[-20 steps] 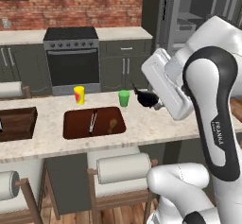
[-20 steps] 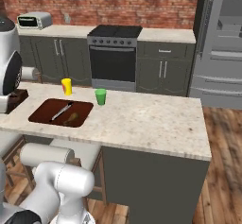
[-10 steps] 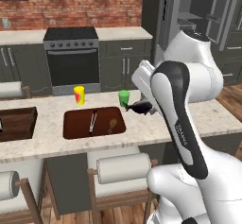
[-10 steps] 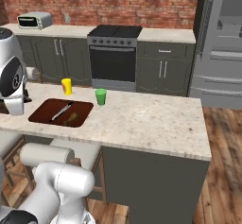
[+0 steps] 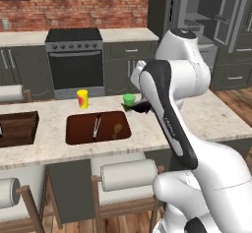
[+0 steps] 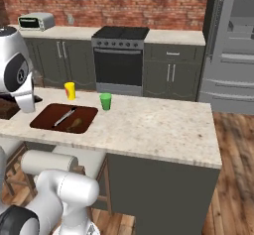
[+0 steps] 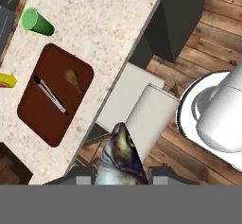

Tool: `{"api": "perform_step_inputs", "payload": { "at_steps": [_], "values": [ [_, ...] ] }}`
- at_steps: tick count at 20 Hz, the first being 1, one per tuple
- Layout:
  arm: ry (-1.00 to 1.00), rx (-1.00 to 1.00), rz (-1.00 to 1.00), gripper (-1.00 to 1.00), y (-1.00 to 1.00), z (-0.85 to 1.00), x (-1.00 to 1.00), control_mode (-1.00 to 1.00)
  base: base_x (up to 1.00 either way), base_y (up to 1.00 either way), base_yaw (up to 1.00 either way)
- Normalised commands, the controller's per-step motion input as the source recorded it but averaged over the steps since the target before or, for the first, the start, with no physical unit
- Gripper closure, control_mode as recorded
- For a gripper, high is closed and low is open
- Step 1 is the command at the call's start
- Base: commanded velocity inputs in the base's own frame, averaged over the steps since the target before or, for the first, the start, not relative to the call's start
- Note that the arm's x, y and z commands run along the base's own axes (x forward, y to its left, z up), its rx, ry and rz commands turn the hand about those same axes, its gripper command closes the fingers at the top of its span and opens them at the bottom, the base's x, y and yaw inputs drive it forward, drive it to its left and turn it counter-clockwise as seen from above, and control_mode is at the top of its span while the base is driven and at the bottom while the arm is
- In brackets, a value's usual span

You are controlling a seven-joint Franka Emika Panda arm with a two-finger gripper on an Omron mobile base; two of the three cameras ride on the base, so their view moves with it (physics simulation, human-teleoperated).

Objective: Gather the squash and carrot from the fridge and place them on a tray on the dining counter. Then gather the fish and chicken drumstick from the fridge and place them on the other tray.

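My gripper (image 7: 120,172) is shut on the fish (image 7: 120,156), a grey-green fish whose head sticks out between the fingers. It hangs over the near edge of the dining counter (image 7: 101,38), above a stool. In the left base view the gripper (image 5: 140,107) shows dark beside a green cup. A brown tray (image 7: 33,119) (image 5: 78,131) (image 6: 49,122) lies on the counter and holds the chicken drumstick (image 7: 73,79) (image 5: 117,128) and a long grey utensil (image 7: 49,95). The other tray (image 5: 19,129) lies further left. Squash and carrot are out of view.
A green cup (image 5: 129,99) (image 6: 105,101) and a yellow cup (image 5: 82,99) (image 6: 70,90) stand behind the tray. White-cushioned stools (image 5: 129,174) line the counter's near side. The fridge (image 5: 216,20) stands open at the back right, the stove (image 5: 75,55) behind.
The arm has swung leftward over the counter, bringing the gripper and the fish a little closer to the brown tray. The things on the counter lie as before.
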Motion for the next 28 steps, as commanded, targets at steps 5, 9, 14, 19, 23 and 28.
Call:
{"api": "perform_step_inputs", "payload": {
  "at_steps": [5, 9, 14, 19, 23, 28],
  "values": [
    [-0.01, -0.06, 0.01, 1.0, 0.0, -0.33, 0.55, -1.0, 0.0, 0.0, 0.0],
    [-0.02, -0.01, 0.04, 1.0, 0.03, -0.47, 0.52, -1.0, 0.0, 0.0, 0.0],
    [-0.04, 0.0, 0.03, 1.0, 0.11, -0.51, 0.61, -1.0, 0.0, 0.0, 0.0],
    [-0.02, 0.0, 0.04, 1.0, 0.18, -0.39, 0.31, -1.0, 0.0, 0.0, 0.0],
    [0.0, 0.0, 0.05, 1.0, 0.23, -0.23, 0.29, -1.0, 0.0, 0.0, 0.0],
    [0.0, 0.0, 0.0, 1.0, 0.24, -0.17, 0.62, -1.0, 0.0, 0.0, 0.0]
  ]
}}
